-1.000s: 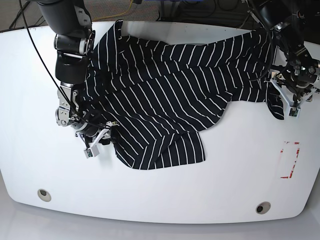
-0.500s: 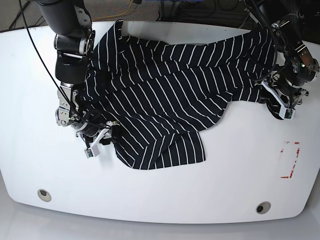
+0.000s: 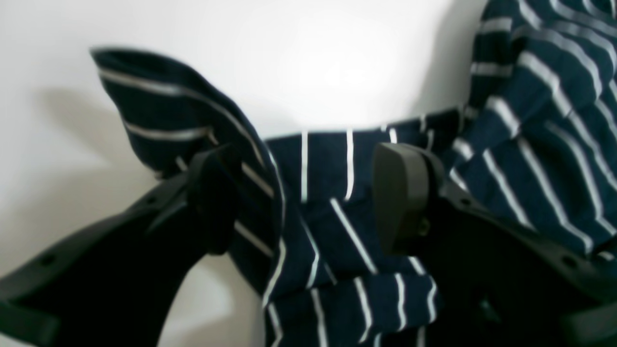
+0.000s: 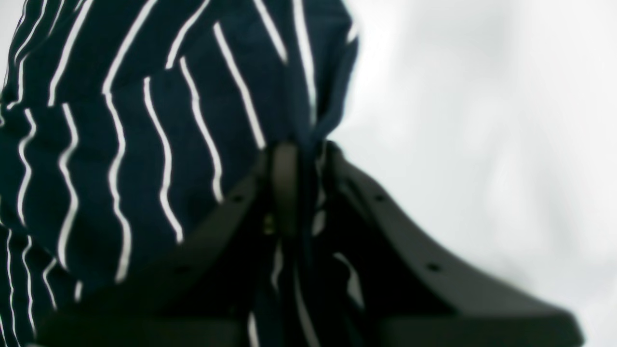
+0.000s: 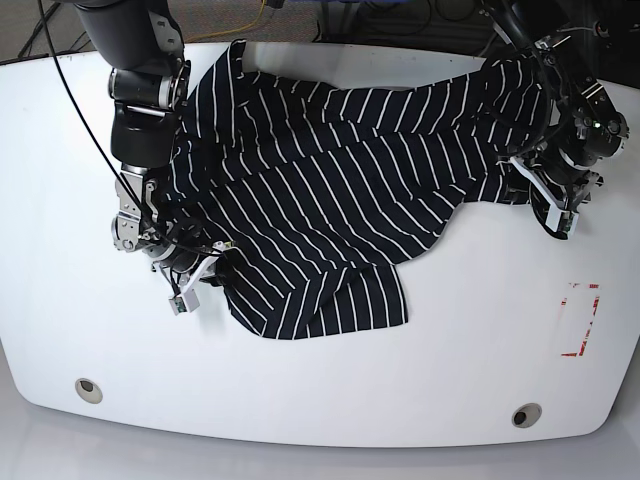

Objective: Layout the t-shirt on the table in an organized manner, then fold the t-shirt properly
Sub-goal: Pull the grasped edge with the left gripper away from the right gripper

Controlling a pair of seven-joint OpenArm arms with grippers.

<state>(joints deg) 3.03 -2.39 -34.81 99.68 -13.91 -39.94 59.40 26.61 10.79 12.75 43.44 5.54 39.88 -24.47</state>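
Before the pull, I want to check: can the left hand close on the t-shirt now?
Not yet: the left hand is open but well above the table, with the t-shirt below its fingers, so it must go down first.

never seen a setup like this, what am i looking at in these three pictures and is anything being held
This is a robot with two arms working over a white table. One picture looks down from above; the other two come from small cameras mounted on each wrist, looking past that arm's own fingers.

On the table lies a crumpled black t-shirt with thin white stripes. There are also two small round grommets near the front edge and a red-marked rectangle.

The right hand, on the left of the overhead picture, has its fingers pinched together on a fold of the shirt's edge. The left hand, on the right of the overhead picture, has its fingers apart with the cloth below them, so it is not gripping yet.
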